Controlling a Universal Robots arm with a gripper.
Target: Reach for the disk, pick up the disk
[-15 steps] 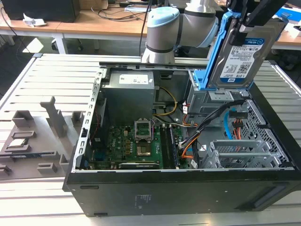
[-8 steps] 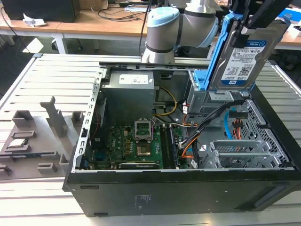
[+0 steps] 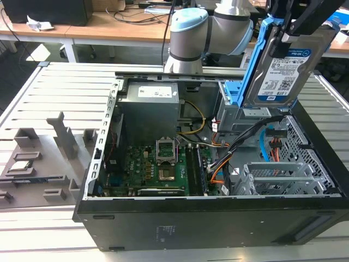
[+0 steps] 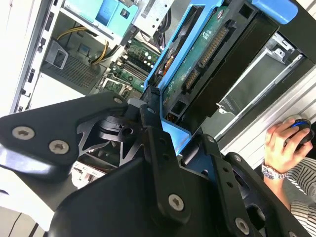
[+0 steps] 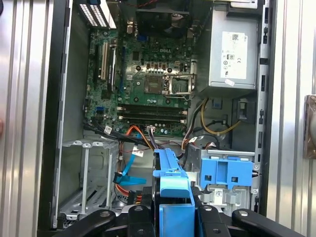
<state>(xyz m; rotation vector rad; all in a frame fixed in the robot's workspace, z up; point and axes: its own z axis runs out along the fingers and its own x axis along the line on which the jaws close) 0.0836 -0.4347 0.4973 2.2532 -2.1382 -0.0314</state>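
Observation:
The disk (image 3: 282,70), silver-grey with a white-and-blue label and a bright blue frame along its edge, hangs upright in the air above the back right corner of the open computer case (image 3: 218,229) in the exterior view. My gripper (image 3: 289,30) is shut on its top. In the second wrist view, the black fingers (image 4: 150,131) clamp the disk (image 4: 197,64) by its blue frame, and the green circuit side and connector show. From the first wrist view, the disk (image 5: 173,195) appears edge-on between the fingers (image 5: 136,213), over the drive bay.
Inside the case are the motherboard (image 5: 148,74), the power supply (image 5: 232,54), a blue drive caddy (image 5: 227,170), an empty metal cage (image 5: 86,177) and orange and blue cables (image 5: 131,173). Grey fixtures (image 3: 60,136) stand on the slatted table. A person's hand (image 4: 286,143) rests on a mouse.

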